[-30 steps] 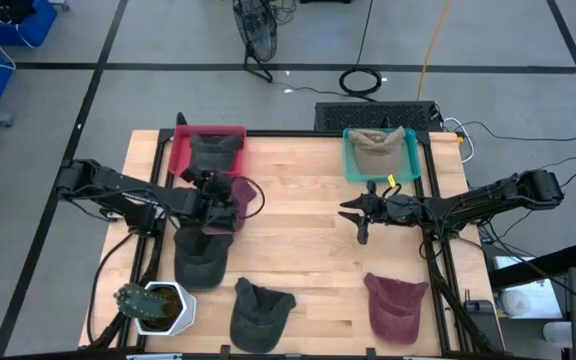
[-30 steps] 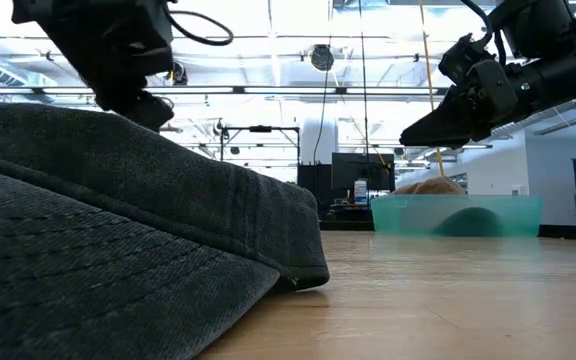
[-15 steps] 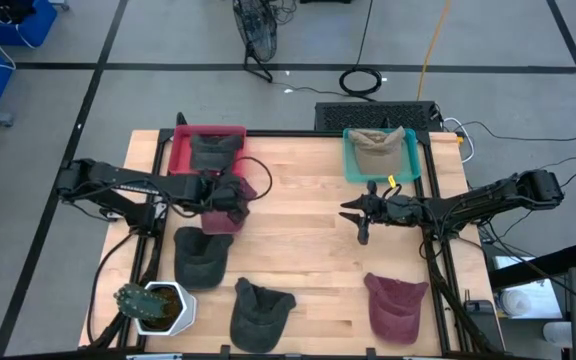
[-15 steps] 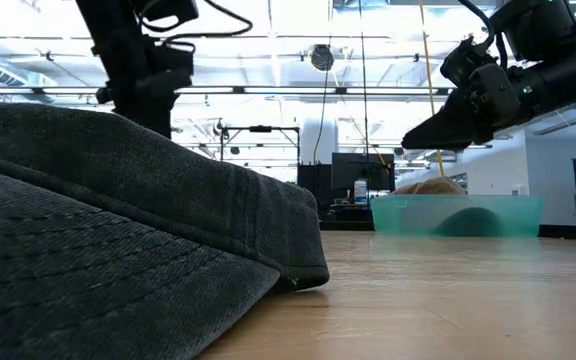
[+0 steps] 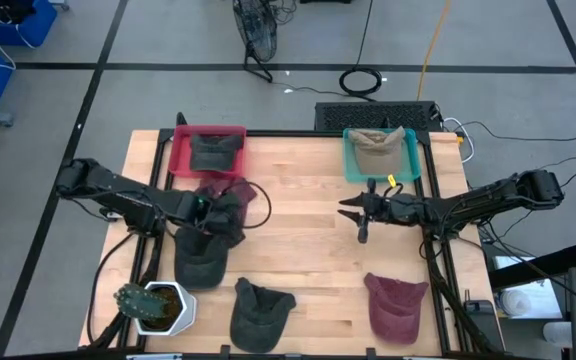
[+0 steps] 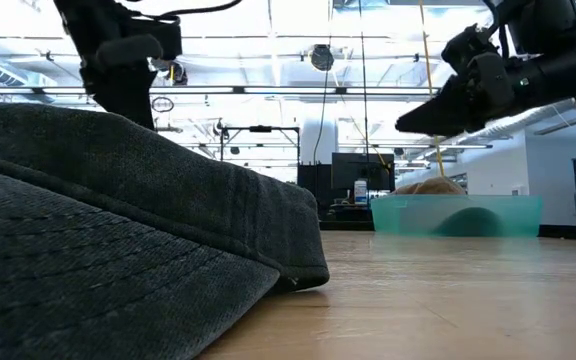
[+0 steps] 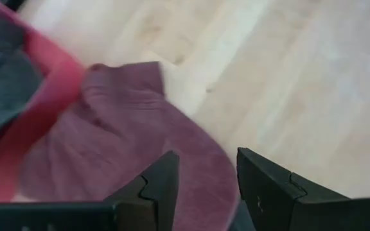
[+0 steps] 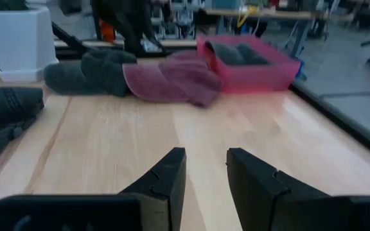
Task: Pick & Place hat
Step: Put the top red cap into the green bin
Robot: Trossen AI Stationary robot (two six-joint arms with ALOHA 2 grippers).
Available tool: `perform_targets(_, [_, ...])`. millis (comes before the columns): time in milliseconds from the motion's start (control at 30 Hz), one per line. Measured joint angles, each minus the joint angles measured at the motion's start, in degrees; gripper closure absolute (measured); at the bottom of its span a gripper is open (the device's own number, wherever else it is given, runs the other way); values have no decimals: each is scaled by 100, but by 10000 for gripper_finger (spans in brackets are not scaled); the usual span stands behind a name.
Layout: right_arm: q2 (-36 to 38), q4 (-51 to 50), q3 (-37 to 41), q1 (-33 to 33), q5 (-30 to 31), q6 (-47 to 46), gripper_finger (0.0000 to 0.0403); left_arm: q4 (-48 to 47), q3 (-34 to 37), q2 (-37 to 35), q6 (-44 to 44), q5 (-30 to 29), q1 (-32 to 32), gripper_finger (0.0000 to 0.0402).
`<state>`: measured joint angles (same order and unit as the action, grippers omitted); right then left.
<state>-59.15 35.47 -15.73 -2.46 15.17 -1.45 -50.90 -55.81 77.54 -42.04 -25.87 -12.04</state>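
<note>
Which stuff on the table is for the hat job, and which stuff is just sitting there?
For the job:
maroon hat under the left claw
red bin
teal bin
other hats on the table

Just sitting there:
white plant pot
right claw, waiting over the table

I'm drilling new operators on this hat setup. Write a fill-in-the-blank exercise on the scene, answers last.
1. The tan hat lies in the ____ bin.
2. The gray hat lies in the ____ bin.
3. The left gripper hovers over the ____ hat.
4. The right gripper's fingers are ____.

Missing words: teal; red; maroon; open
</note>
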Motion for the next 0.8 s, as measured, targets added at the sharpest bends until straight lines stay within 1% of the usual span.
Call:
perform_targets(133, [0,342,0,126,3,270,303,-386,37,0,-692,-589,-51,240])
perform_targets(200, [1,484,0,209,1,397,303,-396,146,0,-997,-737,8,240])
perform_targets(300, [1,667,0,327,-11,544,303,-399,331,0,-1217,-596,110,240])
perform_targets(467, [0,792,0,470,-16,734,303,-399,625,0,-1260,-440,207,240])
perform_targets(667, [0,782,0,518,-22,534,303,-234,814,0,-1313,-582,373,240])
perform_targets(800, [1,651,0,467,-34,368,303,-220,817,0,-1351,-495,513,240])
